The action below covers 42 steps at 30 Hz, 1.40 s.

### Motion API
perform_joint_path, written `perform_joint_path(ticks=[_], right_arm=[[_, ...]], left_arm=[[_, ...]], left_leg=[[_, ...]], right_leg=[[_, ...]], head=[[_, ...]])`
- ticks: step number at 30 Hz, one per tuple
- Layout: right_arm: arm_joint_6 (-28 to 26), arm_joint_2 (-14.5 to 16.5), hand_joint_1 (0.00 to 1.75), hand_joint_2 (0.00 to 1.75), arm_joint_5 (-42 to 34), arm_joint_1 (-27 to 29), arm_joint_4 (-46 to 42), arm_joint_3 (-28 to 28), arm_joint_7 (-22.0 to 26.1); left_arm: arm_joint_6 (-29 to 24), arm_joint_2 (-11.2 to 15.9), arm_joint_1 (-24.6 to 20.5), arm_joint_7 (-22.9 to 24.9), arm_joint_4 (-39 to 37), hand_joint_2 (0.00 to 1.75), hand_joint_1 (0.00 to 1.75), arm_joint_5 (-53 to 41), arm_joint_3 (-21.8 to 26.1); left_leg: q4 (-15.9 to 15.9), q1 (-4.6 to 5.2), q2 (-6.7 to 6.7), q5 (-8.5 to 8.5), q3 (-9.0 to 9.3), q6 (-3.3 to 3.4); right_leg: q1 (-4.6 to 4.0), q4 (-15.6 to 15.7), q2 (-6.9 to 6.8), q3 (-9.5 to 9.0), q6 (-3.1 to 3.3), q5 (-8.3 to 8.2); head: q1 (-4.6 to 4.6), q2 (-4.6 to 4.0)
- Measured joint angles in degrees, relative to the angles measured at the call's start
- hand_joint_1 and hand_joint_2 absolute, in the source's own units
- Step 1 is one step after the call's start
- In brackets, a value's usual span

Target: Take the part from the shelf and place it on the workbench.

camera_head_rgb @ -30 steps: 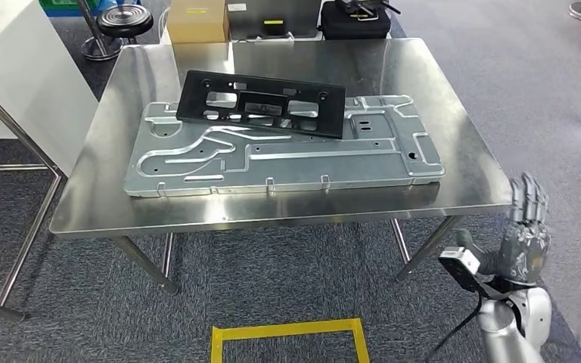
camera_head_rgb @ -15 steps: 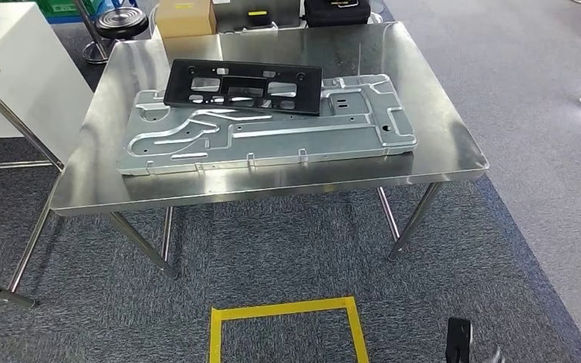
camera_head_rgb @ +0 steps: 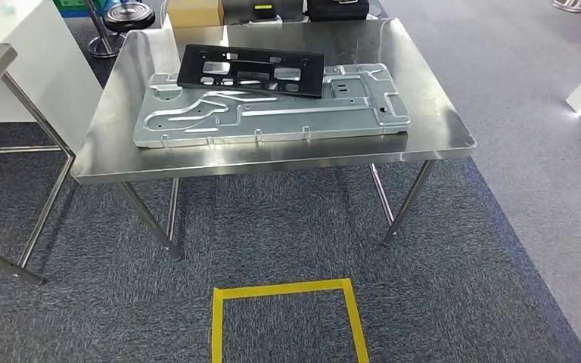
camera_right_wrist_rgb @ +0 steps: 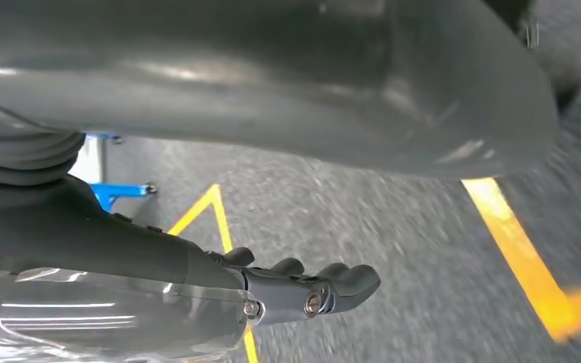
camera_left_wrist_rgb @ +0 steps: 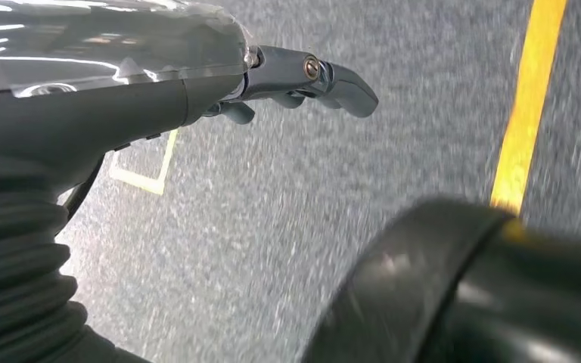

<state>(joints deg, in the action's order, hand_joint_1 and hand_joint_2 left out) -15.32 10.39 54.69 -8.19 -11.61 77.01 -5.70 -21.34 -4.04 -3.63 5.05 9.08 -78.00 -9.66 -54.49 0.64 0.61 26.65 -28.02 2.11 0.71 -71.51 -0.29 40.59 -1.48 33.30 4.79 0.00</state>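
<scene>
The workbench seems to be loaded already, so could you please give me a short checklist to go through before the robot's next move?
1. Black part on the workbench: ok; it lies across the far edge of the silver panel.
2. Silver panel fully supported: ok, all of it sits on the tabletop, within its edges.
3. Left hand free: ok; nothing in it, fingers extended over the carpet.
4. Right hand free: ok, nothing in it either.
5. Floor between the yellow tape square and the bench: ok, bare carpet.
6. Shelf and further parts: cannot tell.
</scene>
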Motion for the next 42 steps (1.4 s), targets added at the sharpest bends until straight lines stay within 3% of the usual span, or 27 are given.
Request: perform_joint_path(ticks=[1, 3, 4, 5, 7, 9, 10, 11, 14, 15, 16, 18, 19, 21, 23, 25, 26, 27, 29, 30, 31, 33, 35, 36, 38, 40, 42], right_arm=[[0.99, 0.03, 0.0, 0.0, 1.09, 0.03, 0.1, -0.13, -0.31], [1.18, 0.08, 0.0, 0.0, 4.38, 0.16, 0.21, -0.97, -0.57], [1.03, 0.08, 0.0, 0.0, 6.35, 0.22, 0.22, -1.81, -0.58], [0.86, 0.08, 0.0, 0.0, 8.4, 0.25, 0.22, -2.88, -0.53], [0.48, 0.07, 0.0, 0.0, 12.65, 0.31, 0.22, -5.52, -0.49], [0.15, 0.06, 0.0, 0.87, 17.19, 0.57, 0.23, -8.62, -0.66], [0.08, 0.07, 0.0, 1.31, 19.14, 0.72, 0.25, -10.33, -0.79], [0.07, 0.07, 0.0, 1.75, 20.55, 0.86, 0.27, -11.91, -0.94], [0.0, 0.11, 0.0, 1.75, 23.27, 0.95, 0.29, -15.76, -1.26], [-0.09, 0.14, 0.0, 1.31, 24.12, 0.96, 0.29, -16.9, -1.28], [-0.21, 0.16, 0.0, 0.87, 24.85, 0.96, 0.29, -17.96, -1.28], [-0.43, 0.22, 0.0, 0.0, 25.77, 0.96, 0.31, -19.81, -1.27], [-0.48, 0.27, 0.0, 0.0, 25.97, 0.95, 0.31, -20.46, -1.27], [-0.09, 0.49, 0.0, 0.87, 26.03, 0.96, 0.31, -21.38, -1.19], [1.26, 0.65, 0.0, 1.75, 25.71, 1.0, 0.34, -21.86, -0.95], [3.19, 0.61, 0.0, 1.75, 25.04, 1.16, 0.41, -22.0, -0.73], [4.09, 0.57, 0.0, 1.75, 24.68, 1.25, 0.44, -22.0, -0.68], [4.91, 0.53, 0.0, 1.75, 24.27, 1.34, 0.46, -21.99, -0.6], [6.35, 0.34, 0.0, 0.87, 23.43, 1.47, 0.46, -21.91, -0.03], [7.02, 0.24, 0.0, 0.44, 23.03, 1.5, 0.46, -21.83, 0.44], [7.64, 0.1, 0.0, 0.0, 22.71, 1.53, 0.45, -21.74, 0.97], [8.66, -0.09, 0.0, 0.0, 22.31, 1.51, 0.44, -21.58, 2.08], [9.56, -0.21, 0.0, 0.0, 22.05, 1.47, 0.44, -21.52, 3.5], [9.92, -0.22, 0.0, 0.0, 21.97, 1.39, 0.44, -21.52, 4.2], [10.3, -0.21, 0.0, 0.0, 21.8, 1.15, 0.44, -21.52, 5.5], [10.45, -0.17, 0.0, 0.0, 21.52, 0.92, 0.44, -21.51, 6.96], [10.84, -0.14, 0.0, 0.0, 21.13, 0.69, 0.44, -21.5, 8.58]], left_arm=[[0.25, -0.01, -0.09, 0.0, 0.0, 0.0, 0.0, 0.0, -0.05], [0.49, -0.01, -0.35, 0.0, 0.01, 0.0, 0.0, 0.0, -0.2], [0.47, -0.01, -0.51, 0.0, 0.02, 0.0, 0.0, 0.01, -0.26], [0.37, -0.01, -0.66, 0.0, 0.04, 0.0, 0.0, 0.0, -0.3], [0.03, 0.0, -0.96, -0.01, 0.13, 0.0, 0.0, -0.01, -0.32], [-0.29, 0.05, -1.16, -0.02, 0.19, 0.0, 0.0, -0.01, -0.33], [-0.38, 0.1, -1.22, -0.02, 0.19, 0.0, 0.0, -0.01, -0.33], [-0.42, 0.15, -1.23, -0.01, 0.19, 0.0, 0.0, -0.01, -0.33], [-0.42, 0.23, -1.31, 0.13, 0.19, 0.0, 0.0, -0.01, -0.34], [-0.36, 0.24, -1.35, 0.26, 0.19, 0.0, 0.0, -0.01, -0.37], [-0.28, 0.25, -1.36, 0.41, 0.19, 0.0, 0.0, -0.01, -0.41], [-0.08, 0.26, -1.36, 0.7, 0.19, 0.0, 0.0, -0.01, -0.58], [0.0, 0.26, -1.38, 0.84, 0.19, 0.0, 0.0, -0.01, -0.67], [0.12, 0.33, -1.46, 1.1, 0.19, 0.0, 0.0, -0.01, -0.79], [0.29, 0.41, -1.44, 1.4, 0.19, 0.0, 0.0, -0.01, -0.95], [0.56, 0.41, -1.26, 1.81, 0.19, 0.0, 0.0, -0.01, -1.26], [0.69, 0.42, -1.15, 2.03, 0.18, 0.0, 0.0, -0.01, -1.41], [0.79, 0.42, -1.03, 2.22, 0.17, 0.0, 0.0, -0.01, -1.53], [0.8, 0.42, -0.89, 2.4, 0.17, 0.0, 0.0, -0.01, -1.68], [0.71, 0.42, -0.87, 2.39, 0.17, 0.0, 0.0, -0.01, -1.72], [0.59, 0.43, -0.92, 2.29, 0.17, 0.0, 0.0, -0.01, -1.73], [0.35, 0.45, -1.14, 1.96, 0.19, 0.0, 0.0, -0.01, -1.73], [0.02, 0.46, -1.46, 1.56, 0.19, 0.0, 0.0, -0.01, -1.81], [-0.14, 0.46, -1.66, 1.4, 0.19, 0.0, 0.0, -0.01, -1.91], [-0.26, 0.48, -2.14, 1.22, 0.19, 0.87, 0.0, -0.01, -2.16], [-0.21, 0.48, -2.5, 1.19, 0.19, 1.75, 0.0, -0.01, -2.46], [-0.13, 0.49, -2.55, 1.5, 0.19, 1.75, 0.0, -0.01, -2.75]], left_leg=[[-0.32, -0.04, 0.04, -0.7, -1.22, -0.13], [-1.3, -0.21, 0.07, -1.86, -3.77, -0.53], [-1.92, -0.31, 0.07, -2.32, -4.94, -0.82], [-2.58, -0.33, 0.06, -2.69, -5.95, -1.14], [-3.45, -0.31, 0.09, -3.53, -7.18, -1.9], [-3.5, -0.34, 0.12, -4.58, -7.74, -2.64], [-3.7, -0.47, 0.06, -4.37, -8.06, -2.97], [-4.61, -0.59, -0.01, -3.01, -8.51, -3.27], [-13.05, -0.83, -0.13, 5.67, -10.6, -3.92], [-16.45, -0.84, -0.13, 7.44, -10.99, -4.03], [-18.78, -0.84, -0.14, 7.68, -10.84, -4.02], [-18.41, -0.79, -0.16, 4.84, -8.08, -3.62], [-15.48, -0.7, -0.21, 3.35, -5.38, -3.2], [-6.45, -0.33, -0.33, 3.35, 1.38, -2.21], [-0.23, 0.1, -0.42, 4.9, 5.1, -1.55], [1.15, 0.09, -0.25, 4.29, 4.82, -1.05], [1.33, -0.03, -0.13, 3.56, 4.29, -0.73], [1.49, -0.2, 0.02, 2.78, 3.65, -0.35], [1.28, -0.3, 0.2, 1.48, 1.91, 0.08], [0.99, -0.33, 0.28, 0.89, 0.9, 0.15], [0.62, -0.37, 0.33, 0.33, -0.17, 0.04], [-0.42, -0.59, 0.37, -0.64, -2.46, -0.3], [-1.83, -0.77, 0.3, -1.2, -4.71, -0.86], [-2.57, -0.77, 0.26, -1.35, -5.59, -1.2], [-3.57, -0.62, 0.25, -1.8, -6.75, -1.96], [-3.98, -0.67, 0.27, -2.31, -7.36, -2.73], [-5.79, -0.92, 0.14, -0.53, -8.21, -3.35]], right_leg=[[0.15, -2.3, 0.0, -0.15, -0.18, -0.37], [0.44, -1.68, -0.01, -2.98, -0.46, -3.92], [0.57, 1.38, -0.01, -5.86, -0.53, -4.96], [0.56, 5.73, 0.01, -9.23, -0.5, -4.76], [0.33, 12.89, 0.11, -13.91, 0.01, -2.45], [0.09, 14.86, 0.16, -14.28, 0.91, -1.88], [0.08, 14.84, 0.04, -13.75, 1.41, -2.46], [0.1, 14.9, -0.11, -13.15, 1.92, -3.12], [-0.12, 14.89, -0.39, -10.73, 2.93, -5.3], [-0.27, 14.81, -0.4, -9.77, 3.02, -6.01], [-0.42, 14.7, -0.4, -8.75, 3.06, -6.71], [-0.73, 14.4, -0.38, -6.69, 3.08, -8.07], [-0.87, 14.28, -0.35, -5.82, 3.05, -8.73], [-1.18, 14.14, -0.34, -4.71, 2.77, -9.91], [-1.19, 14.25, -0.47, -4.18, 2.26, -11.13], [-1.08, 14.43, -0.46, -3.74, 1.62, -11.99], [-1.01, 13.98, -0.3, -3.4, 1.24, -11.18], [-0.9, 12.55, -0.12, -2.89, 0.84, -9.16], [-0.53, 6.44, 0.09, -1.45, 0.1, -2.9], [-0.32, 2.61, 0.09, -0.85, -0.21, -0.6], [-0.14, -0.51, 0.08, -0.65, -0.49, 0.14], [0.31, -2.05, 0.07, -2.37, -0.99, -2.38], [0.75, 3.55, 0.04, -7.45, -1.38, -4.75], [0.78, 7.6, 0.07, -10.34, -1.32, -4.36], [0.65, 13.23, 0.16, -13.65, -0.54, -2.13], [0.63, 14.57, 0.14, -13.69, 0.73, -1.57], [0.68, 14.69, -0.09, -13.21, 1.82, -2.22]], head=[[0.0, 0.0], [0.0, 0.0], [0.01, 0.0], [0.01, 0.0], [0.02, 0.0], [0.01, 0.0], [0.02, 0.0], [0.02, 0.0], [0.02, 0.0], [0.02, 0.0], [0.02, 0.0], [0.02, 0.0], [0.02, 0.0], [0.03, 0.0], [0.03, 0.0], [0.02, 0.0], [0.02, 0.0], [0.02, 0.0], [0.02, 0.0], [0.02, 0.0], [0.02, 0.0], [0.02, 0.0], [0.02, 0.0], [0.03, 0.0], [0.03, 0.0], [0.03, 0.0], [0.03, 0.0]])
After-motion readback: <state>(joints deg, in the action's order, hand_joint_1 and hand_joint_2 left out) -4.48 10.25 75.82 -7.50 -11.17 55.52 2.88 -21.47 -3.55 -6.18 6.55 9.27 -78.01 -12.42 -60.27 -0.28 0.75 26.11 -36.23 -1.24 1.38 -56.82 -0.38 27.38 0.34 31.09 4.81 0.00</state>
